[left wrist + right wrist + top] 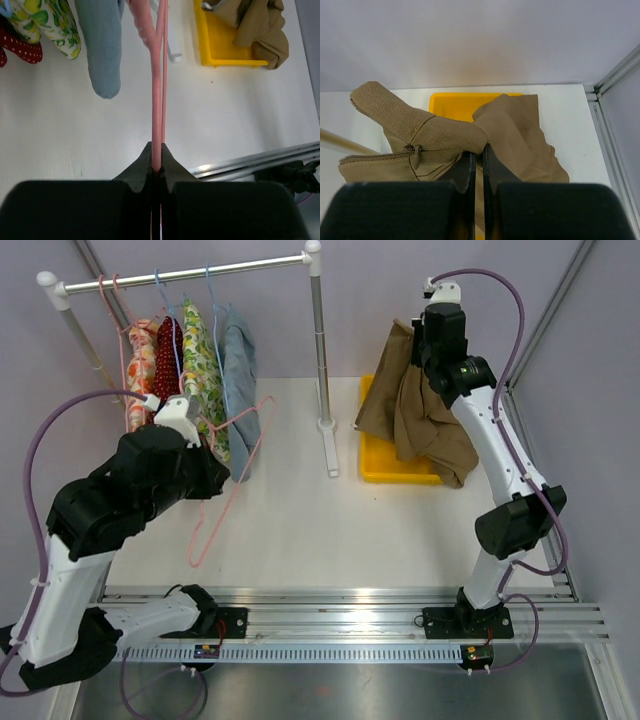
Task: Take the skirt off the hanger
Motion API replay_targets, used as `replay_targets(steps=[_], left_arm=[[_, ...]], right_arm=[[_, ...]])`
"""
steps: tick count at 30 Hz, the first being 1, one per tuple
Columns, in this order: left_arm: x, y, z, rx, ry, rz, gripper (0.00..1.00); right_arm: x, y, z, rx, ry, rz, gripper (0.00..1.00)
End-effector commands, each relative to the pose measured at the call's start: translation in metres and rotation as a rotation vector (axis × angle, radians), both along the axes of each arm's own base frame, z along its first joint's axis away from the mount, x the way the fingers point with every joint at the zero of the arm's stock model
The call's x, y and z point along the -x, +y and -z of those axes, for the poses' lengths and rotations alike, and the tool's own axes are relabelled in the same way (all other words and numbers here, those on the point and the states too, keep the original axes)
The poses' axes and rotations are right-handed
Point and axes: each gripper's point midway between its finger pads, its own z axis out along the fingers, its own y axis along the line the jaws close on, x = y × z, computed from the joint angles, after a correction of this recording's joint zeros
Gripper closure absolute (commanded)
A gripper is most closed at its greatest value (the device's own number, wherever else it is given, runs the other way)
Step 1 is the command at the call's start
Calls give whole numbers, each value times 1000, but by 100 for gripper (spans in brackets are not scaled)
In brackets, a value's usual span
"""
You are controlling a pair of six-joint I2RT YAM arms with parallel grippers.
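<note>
- Grips the pink hanger in the left gripper, with both fingers pressed together on its two thin bars and almost no gap between them.
- Runs straight away from these fingertips, above the white table and toward the hanging clothes (bare, with no cloth on it).
- Cannot tell from the top view whether the far low end of the hanger touches the table.
- Just left of the hanger, beyond the left fingertips: a blue garment, then further left a floral garment and a red dotted garment, all hanging on the rack.
- Pinches the brown skirt in the right gripper, with the fingers closed on a fold of the cloth.
- Shows a small zipper pull on the waistband, a little to the left of these fingers.
- Hangs down from the right fingers, with the lower cloth draped over the yellow tray, which lies beyond and below the fingertips.
- Well apart from the hanger (skirt at the right fingers, hanger at the left ones), with the upright post of the rack standing between them.
</note>
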Motion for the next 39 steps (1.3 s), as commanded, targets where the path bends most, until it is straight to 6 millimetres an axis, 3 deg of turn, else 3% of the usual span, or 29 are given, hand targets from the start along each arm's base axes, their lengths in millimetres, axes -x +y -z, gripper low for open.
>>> replay_targets(steps=[1,3,4,5,6,7,8,11,13,14,15,19,20,22,28,34,39], left_arm=[[-34,-8,-33,-16,-121,-46,100],[-52,-14,-44,-43,-151,-64,100],[-59,-16,-49,-60,-169,-69,100],[-68,-12,-54,-85,-188,-104,100],[-75,-13,-58,-99,-205,-117,100],[-89,-18,-64,-118,-219,-133,100],[-98,-16,-70,-142,-243,-151,100],[-136,-24,-78,-155,-253,-174,100],[-154,-23,-81,-145,-261,-184,100],[-169,-31,-84,-135,-286,-170,100],[-176,-32,-87,-131,-302,-170,100],[-218,-39,-99,-106,-371,-175,100],[-235,-48,-93,-110,-376,-158,100],[-249,-57,-115,-92,-465,-133,100],[-292,-91,-120,-54,-555,-77,100],[-325,-109,-86,-50,-498,-49,100],[-329,-113,-40,-56,-389,-34,100]], right_arm=[[26,-6,-60,-115,-201,17,100],[29,-9,-12,-120,-130,41,100],[32,-10,32,-100,-46,52,100],[33,-11,51,-115,-11,68,95],[37,-12,76,-112,51,87,79],[41,-11,99,-115,110,92,13],[46,-9,133,-135,192,109,1],[78,-3,184,-218,336,116,0],[93,13,192,-313,345,47,1],[112,14,201,-354,359,31,1],[119,25,200,-401,353,-26,1],[153,33,201,-453,365,-85,1],[162,33,198,-456,355,-99,1],[173,37,197,-461,357,-128,0],[192,42,176,-501,317,-198,1],[202,43,169,-507,310,-237,1],[207,45,167,-509,313,-257,1]])
